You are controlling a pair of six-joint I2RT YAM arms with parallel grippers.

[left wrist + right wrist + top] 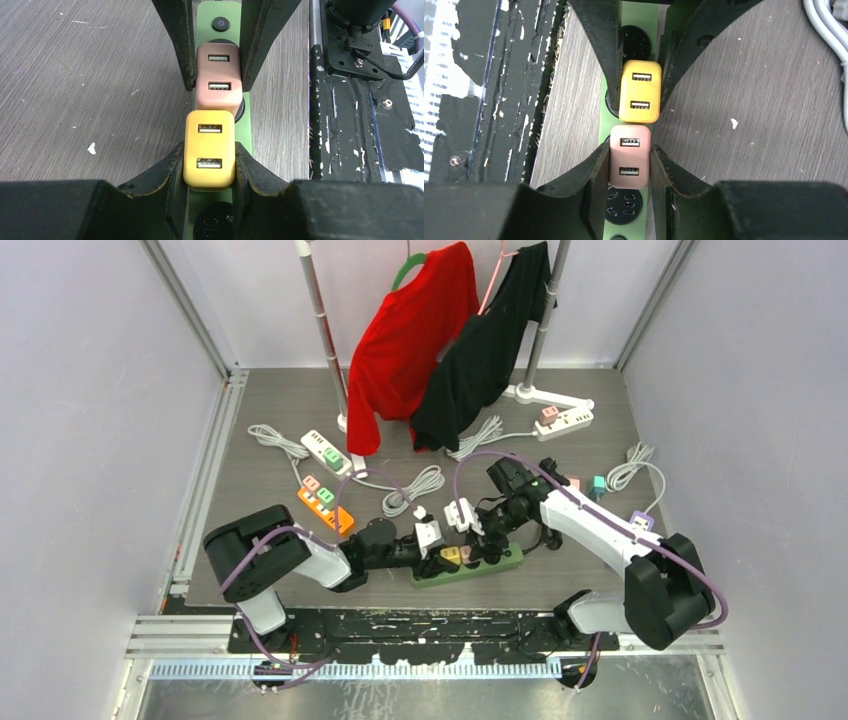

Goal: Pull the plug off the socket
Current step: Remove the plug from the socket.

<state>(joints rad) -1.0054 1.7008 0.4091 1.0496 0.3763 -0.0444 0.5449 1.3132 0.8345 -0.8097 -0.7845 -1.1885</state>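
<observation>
A green power strip (pixel 492 564) lies at the near middle of the table. A yellow USB plug (pixel 450 555) and a pink USB plug (pixel 468 554) stand side by side in its sockets. My left gripper (pixel 441 558) is shut on the yellow plug (pixel 209 148), one finger on each side. My right gripper (pixel 480 543) is shut on the pink plug (pixel 630 156) the same way. In the left wrist view the pink plug (pixel 218 75) sits between the right gripper's fingers, with the strip (pixel 204 20) beneath. An empty socket (pixel 624 206) shows beside the pink plug.
An orange strip (pixel 325 508) and a white strip (pixel 325 450) lie at the left, another white strip (pixel 565 422) at the back right. Coiled cables (pixel 412 490) and loose pink and teal adapters (pixel 460 512) lie nearby. A rack holds a red shirt (pixel 410 340) and a black garment (pixel 485 350).
</observation>
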